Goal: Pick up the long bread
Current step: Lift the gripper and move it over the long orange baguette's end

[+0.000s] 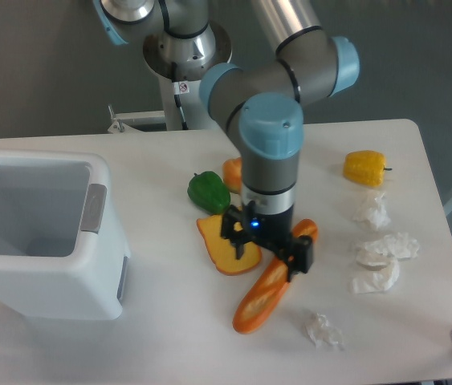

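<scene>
The long bread lies diagonally on the white table, an orange-brown baguette with pale slashes; its upper end peeks out at the right of the arm. My gripper hangs directly over its middle, open, one finger on the left over the flat slice and the other finger on the right side of the loaf. Nothing is gripped. The wrist hides the loaf's upper middle.
A flat orange bread slice lies just left of the baguette. Behind sit a green pepper and an orange item. A yellow pepper and crumpled white papers are on the right. A white bin stands left.
</scene>
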